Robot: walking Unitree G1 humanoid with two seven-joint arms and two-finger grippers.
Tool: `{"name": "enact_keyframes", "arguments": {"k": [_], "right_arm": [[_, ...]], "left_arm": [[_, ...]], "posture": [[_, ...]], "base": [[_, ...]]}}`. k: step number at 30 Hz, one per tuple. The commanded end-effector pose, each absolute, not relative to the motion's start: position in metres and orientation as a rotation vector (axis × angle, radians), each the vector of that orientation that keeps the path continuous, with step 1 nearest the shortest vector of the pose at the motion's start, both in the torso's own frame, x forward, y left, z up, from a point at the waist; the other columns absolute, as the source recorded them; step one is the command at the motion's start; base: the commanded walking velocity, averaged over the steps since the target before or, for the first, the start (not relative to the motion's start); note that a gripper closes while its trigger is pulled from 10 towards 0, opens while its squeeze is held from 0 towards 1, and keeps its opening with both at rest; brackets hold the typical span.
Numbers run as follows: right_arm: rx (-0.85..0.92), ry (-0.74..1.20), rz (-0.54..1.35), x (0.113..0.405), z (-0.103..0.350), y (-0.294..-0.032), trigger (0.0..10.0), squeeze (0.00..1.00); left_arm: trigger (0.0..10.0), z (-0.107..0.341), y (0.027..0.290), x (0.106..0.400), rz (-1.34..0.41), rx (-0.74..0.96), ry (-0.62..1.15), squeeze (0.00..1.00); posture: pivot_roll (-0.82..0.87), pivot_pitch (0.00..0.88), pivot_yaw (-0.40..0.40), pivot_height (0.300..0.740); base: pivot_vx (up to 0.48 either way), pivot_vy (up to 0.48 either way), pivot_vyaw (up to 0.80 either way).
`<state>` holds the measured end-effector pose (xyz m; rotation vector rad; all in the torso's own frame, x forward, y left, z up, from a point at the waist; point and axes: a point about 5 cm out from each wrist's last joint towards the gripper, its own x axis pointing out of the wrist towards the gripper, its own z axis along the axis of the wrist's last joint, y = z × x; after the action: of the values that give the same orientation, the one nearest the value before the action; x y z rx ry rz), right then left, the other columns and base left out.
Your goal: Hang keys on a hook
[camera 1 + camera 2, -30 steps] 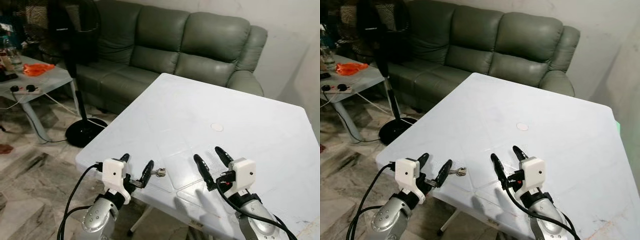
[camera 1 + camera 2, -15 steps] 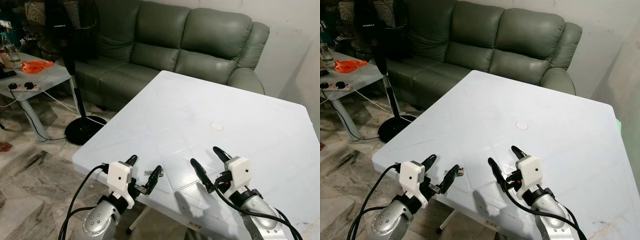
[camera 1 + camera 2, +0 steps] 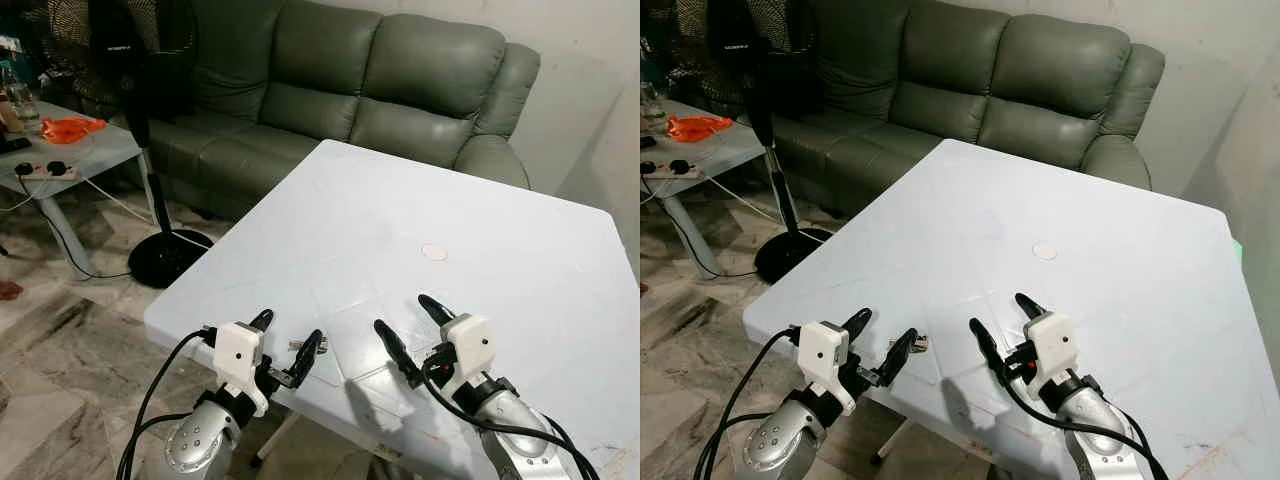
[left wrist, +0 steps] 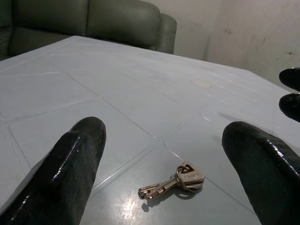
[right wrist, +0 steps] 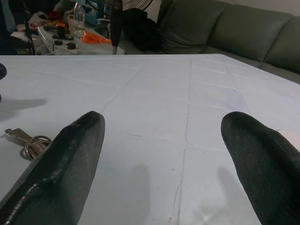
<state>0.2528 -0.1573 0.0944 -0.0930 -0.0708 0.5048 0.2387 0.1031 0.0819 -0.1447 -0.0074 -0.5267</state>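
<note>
A small bunch of metal keys lies flat on the white table, close to its near edge. My left gripper hovers open just over that edge, and the keys sit between its fingers, close to the right-hand one, untouched. My right gripper stands open a short way to the right, low over the table, with nothing between its fingers. From the right wrist the keys lie off to the side, beyond one finger.
A small round disc lies on the table's middle. Behind the table stands a green sofa. A black pedestal fan and a cluttered side table with cables stand on the left, over a marble floor.
My left gripper has shifted right, so the keys, which lay just outside its right finger, now lie between its fingers. The right gripper has edged a little left. Both stay open.
</note>
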Motion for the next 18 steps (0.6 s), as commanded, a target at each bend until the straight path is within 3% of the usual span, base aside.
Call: {"name": "enact_keyframes", "arguments": {"k": [1, 15, 18], "right_arm": [[-0.102, -0.08, 0.51, 0.254, 0.096, -0.157, 10.0, 0.0], [-0.143, -0.068, 0.547, 0.257, 0.095, -0.157, 10.0, 0.0], [-0.145, -0.067, 0.555, 0.257, 0.095, -0.156, 10.0, 0.0]], "left_arm": [[10.0, 0.084, 0.101, 0.24, -0.529, -0.14, -0.016, 0.0], [10.0, 0.076, 0.097, 0.231, -0.583, -0.157, 0.044, 0.0], [10.0, 0.078, 0.097, 0.233, -0.57, -0.161, 0.038, 0.0]], "posture": [[0.01, 0.012, -0.087, 0.74], [0.02, 0.004, -0.091, 0.74], [0.02, 0.004, -0.091, 0.74]], "base": [[0.0, 0.0, 0.0], [0.0, 0.0, 0.0], [0.0, 0.401, 0.0]]}}
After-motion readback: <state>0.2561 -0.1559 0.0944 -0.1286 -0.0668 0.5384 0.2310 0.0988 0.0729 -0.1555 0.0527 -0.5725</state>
